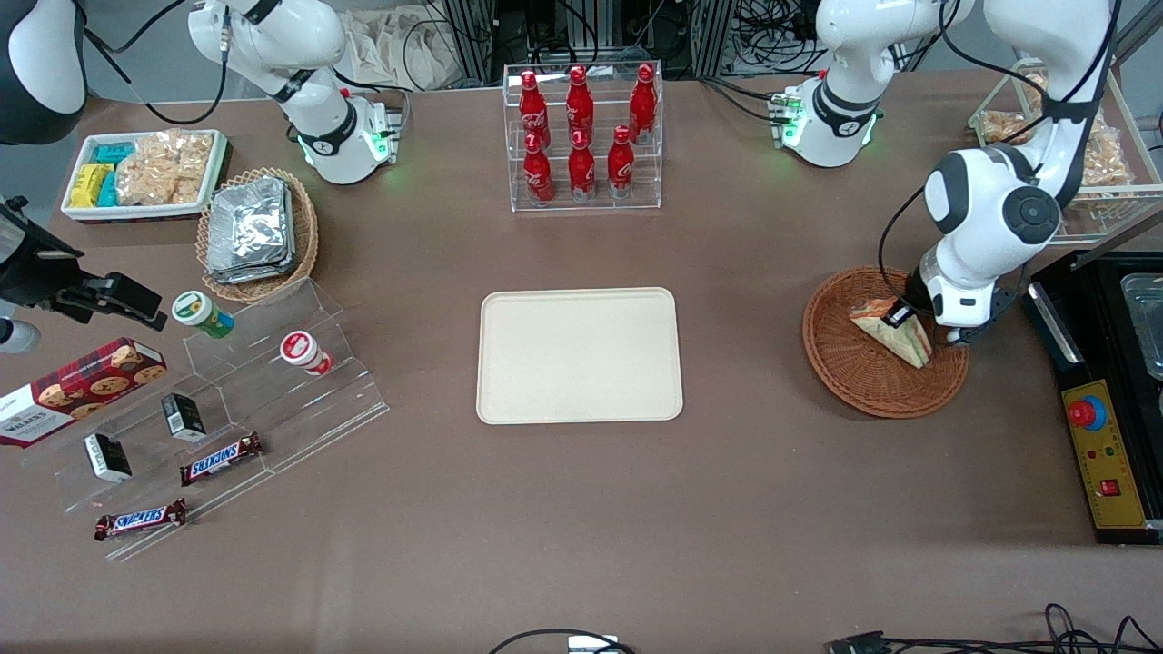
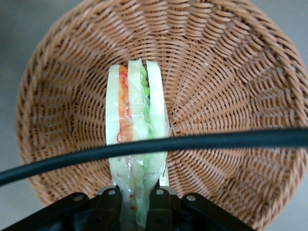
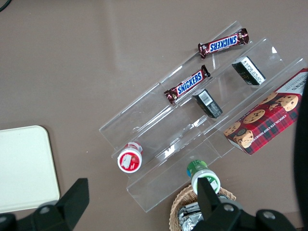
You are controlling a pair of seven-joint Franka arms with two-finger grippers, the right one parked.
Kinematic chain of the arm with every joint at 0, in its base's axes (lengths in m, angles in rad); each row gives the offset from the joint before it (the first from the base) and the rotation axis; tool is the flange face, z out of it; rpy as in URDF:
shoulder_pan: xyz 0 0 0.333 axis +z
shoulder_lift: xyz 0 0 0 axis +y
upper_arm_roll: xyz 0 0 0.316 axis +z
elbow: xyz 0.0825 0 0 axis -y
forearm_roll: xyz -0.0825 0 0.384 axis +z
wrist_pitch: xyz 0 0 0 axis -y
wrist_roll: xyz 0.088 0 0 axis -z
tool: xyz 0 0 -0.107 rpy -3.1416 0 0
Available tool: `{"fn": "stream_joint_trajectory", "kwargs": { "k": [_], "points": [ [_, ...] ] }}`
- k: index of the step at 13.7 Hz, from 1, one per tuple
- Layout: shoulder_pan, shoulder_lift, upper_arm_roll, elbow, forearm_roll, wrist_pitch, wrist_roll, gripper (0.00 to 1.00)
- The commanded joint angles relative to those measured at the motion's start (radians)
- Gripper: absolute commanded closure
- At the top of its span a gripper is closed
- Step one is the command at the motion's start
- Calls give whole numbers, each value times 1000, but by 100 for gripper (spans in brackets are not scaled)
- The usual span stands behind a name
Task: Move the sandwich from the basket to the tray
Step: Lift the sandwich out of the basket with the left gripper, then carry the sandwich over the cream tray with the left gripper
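- The end effector (image 2: 139,209) is down inside the basket (image 1: 849,377), its two fingers (image 2: 109,208) pressed together on one narrow end of the sandwich (image 2: 136,144), which fills the slot between them.
- Risk: the hold sits at the tip of the wedge, so most of the sandwich hangs free of the fingers; on a lift it could pivot, sag or slide out of the clear wrap and fall back into the basket or onto the worktop (image 1: 745,509).
- Risk: the soft bread layers could be crushed if the clamp is too hard.
- Risk: a low, sideways exit could catch the sandwich on the basket rim and drag the basket along.
- The black cable (image 2: 231,139) crosses over the sandwich in the wrist view and hides part of it.
- The sandwich lies in the basket, with the rest of it reaching away from the fingers across the basket floor; the tray (image 1: 509,400) lies well apart, toward the middle of the worktop, bare.
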Motion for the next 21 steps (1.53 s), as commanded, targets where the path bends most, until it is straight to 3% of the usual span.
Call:
{"fn": "stream_joint_trajectory", "kwargs": {
  "k": [1,6,9,14,18,21],
  "points": [
    [3,-113,0,23,8,-113,90,100],
    [-9,-163,-9,202,9,-357,378,100],
    [-23,-161,-81,290,11,-394,483,100],
    [-23,-141,-245,371,9,-408,447,100],
    [-23,-59,-400,462,14,-408,307,100],
    [-25,46,-508,520,107,-409,147,99]
  ]
}}
